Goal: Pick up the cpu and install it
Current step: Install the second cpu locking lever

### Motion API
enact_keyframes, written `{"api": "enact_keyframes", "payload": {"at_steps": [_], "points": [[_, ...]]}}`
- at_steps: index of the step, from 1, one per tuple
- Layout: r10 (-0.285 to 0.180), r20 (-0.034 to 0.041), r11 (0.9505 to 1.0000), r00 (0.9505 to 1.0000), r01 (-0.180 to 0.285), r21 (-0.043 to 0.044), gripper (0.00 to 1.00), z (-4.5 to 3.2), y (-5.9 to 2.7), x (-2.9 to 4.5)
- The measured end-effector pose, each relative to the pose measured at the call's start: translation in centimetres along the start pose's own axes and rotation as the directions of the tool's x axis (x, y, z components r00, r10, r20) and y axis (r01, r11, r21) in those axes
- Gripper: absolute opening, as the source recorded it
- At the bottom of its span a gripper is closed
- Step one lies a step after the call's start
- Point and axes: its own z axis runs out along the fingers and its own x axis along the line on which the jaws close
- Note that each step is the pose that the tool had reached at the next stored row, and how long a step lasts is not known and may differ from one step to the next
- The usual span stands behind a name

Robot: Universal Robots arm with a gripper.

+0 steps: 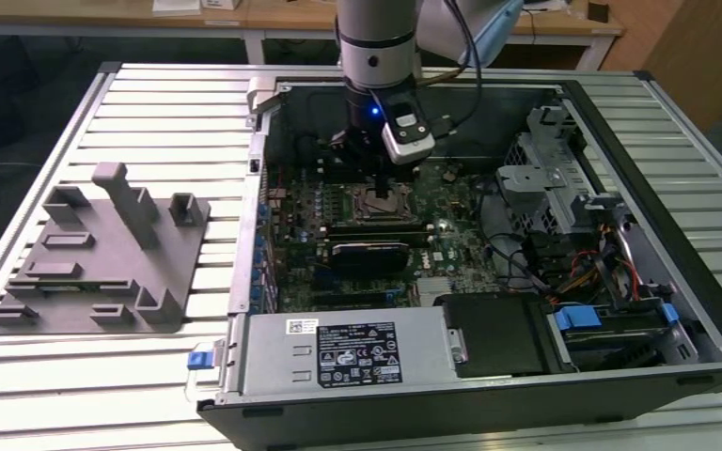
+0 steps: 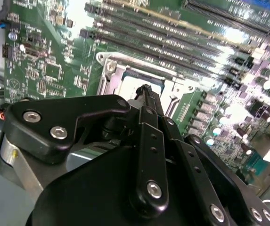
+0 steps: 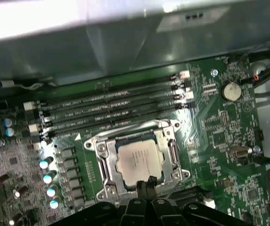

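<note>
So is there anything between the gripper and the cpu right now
Nothing visible. In the first wrist view the cpu lies in the motherboard socket, inside its metal frame, and the gripper is at the chip's near edge with no cable or part between them.

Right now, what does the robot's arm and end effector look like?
The arm is a silver-grey cylinder with a black band near the wrist, where a small blue light glows. A silver-and-black camera module sits on its side, and black cables trail off behind. The end effector is matte black, built from linked bars joined by silver screws, narrowing to slim fingertips.
</note>
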Motion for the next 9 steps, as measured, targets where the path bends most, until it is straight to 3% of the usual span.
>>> {"api": "enact_keyframes", "payload": {"at_steps": [9], "points": [[0.0, -0.0002, 1.0, 1.0, 0.0, -0.0007, 0.11, 0.09, -1.34, -0.29]]}}
